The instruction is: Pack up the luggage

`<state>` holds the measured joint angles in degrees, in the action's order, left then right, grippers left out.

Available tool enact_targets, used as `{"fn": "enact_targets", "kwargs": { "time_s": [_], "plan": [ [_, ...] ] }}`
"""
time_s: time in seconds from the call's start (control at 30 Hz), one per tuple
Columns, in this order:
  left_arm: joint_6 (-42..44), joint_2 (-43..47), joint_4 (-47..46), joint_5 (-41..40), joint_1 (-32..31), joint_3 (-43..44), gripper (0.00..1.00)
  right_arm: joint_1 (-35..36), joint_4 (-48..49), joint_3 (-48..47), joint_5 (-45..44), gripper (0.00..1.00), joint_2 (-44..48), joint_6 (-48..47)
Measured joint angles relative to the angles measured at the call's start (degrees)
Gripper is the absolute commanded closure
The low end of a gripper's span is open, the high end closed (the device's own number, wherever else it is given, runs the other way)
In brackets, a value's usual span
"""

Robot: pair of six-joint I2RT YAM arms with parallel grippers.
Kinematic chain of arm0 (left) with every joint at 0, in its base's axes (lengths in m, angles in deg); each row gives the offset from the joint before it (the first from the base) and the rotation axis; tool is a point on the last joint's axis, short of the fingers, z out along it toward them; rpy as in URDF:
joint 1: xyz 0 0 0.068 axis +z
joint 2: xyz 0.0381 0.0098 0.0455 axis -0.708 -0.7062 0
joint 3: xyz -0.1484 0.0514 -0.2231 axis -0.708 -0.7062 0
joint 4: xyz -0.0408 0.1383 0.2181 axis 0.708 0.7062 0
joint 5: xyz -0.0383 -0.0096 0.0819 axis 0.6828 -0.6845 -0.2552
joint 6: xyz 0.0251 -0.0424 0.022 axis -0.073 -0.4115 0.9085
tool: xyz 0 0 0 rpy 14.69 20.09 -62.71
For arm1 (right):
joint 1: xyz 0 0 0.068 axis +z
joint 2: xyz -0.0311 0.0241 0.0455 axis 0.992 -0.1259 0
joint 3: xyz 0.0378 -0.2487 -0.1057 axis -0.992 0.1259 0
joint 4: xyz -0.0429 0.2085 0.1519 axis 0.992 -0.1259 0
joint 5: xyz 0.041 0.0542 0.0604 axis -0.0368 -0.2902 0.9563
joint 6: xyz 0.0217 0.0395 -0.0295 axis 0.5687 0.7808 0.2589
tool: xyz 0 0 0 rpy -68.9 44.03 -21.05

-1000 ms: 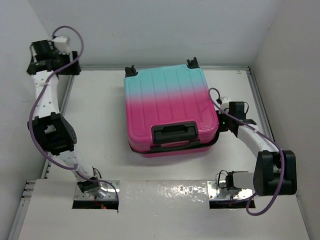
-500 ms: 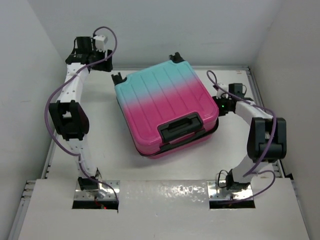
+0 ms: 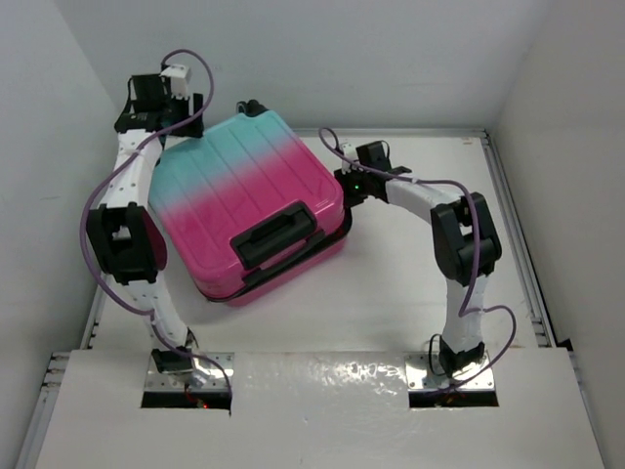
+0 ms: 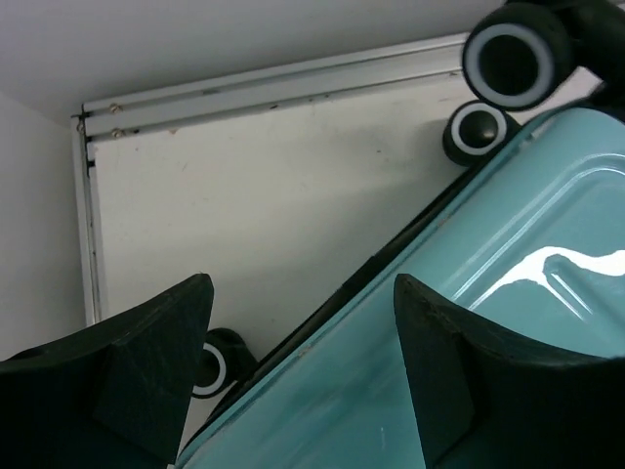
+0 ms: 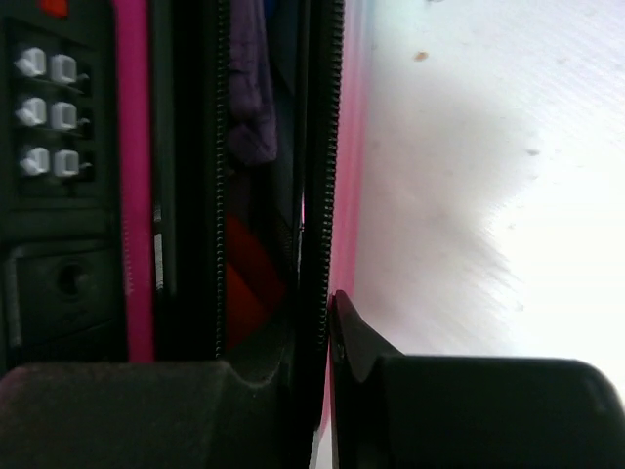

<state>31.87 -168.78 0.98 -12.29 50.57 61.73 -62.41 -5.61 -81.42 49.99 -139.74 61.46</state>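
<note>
Top external view: the left gripper (image 3: 159, 98) hangs at the far left with its fingers spread, over the teal corner of the luggage (image 3: 244, 195) beside its wheels (image 4: 508, 54), and holds nothing. The luggage lies flat, left of centre on the table (image 3: 410, 283), turned askew with its pink end nearest. At its right edge the right gripper (image 3: 348, 188) is pressed narrowly onto the zipper track (image 5: 317, 147). Whether it pinches a puller cannot be told. The seam gapes, with purple fabric (image 5: 252, 98) showing inside. The step is probably shifting the luggage left and turning it. Brace the shell with the left gripper, pull the rim left with the right one, and keep the fabric clear.
</note>
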Motion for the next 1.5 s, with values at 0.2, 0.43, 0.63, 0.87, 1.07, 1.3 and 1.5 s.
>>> {"fn": "enact_targets", "kwargs": {
  "time_s": [0.2, 0.43, 0.63, 0.87, 1.07, 1.3, 1.5],
  "plan": [
    [-1.3, -0.3, -0.2, 0.1, 6.9, -2.7, 0.28, -1.1, -0.7, 0.0, -1.1, 0.48, 0.3, 7.9],
    [-3.0, -1.7, 0.5, 0.5, 11.5, -1.0, 0.28, -7.8, -7.0, -10.6, -5.6, 0.3, 5.9, 14.2],
    [-3.8, -1.9, 0.7, 1.5, 11.0, 0.4, 0.28, -10.0, -10.4, -16.8, -13.8, 0.64, 15.9, 15.5],
    [-4.7, -8.1, 2.3, 3.5, 11.4, 8.7, 0.28, -5.2, -9.2, 11.9, -17.4, 0.61, 31.4, 19.7],
    [-4.8, -13.8, 3.9, 3.9, 11.5, 11.3, 0.28, 2.1, -6.7, 23.9, -17.7, 0.61, 32.4, 24.6],
    [-1.4, -13.6, 1.0, 1.9, 10.9, 3.5, 0.28, 3.8, -1.1, 24.0, -17.8, 0.62, 32.0, 26.8],
    [-0.6, -11.2, -3.1, 1.7, 10.7, -0.3, 0.28, 4.2, 1.6, 23.8, -17.7, 0.63, 27.6, 27.9]
  ]
}}
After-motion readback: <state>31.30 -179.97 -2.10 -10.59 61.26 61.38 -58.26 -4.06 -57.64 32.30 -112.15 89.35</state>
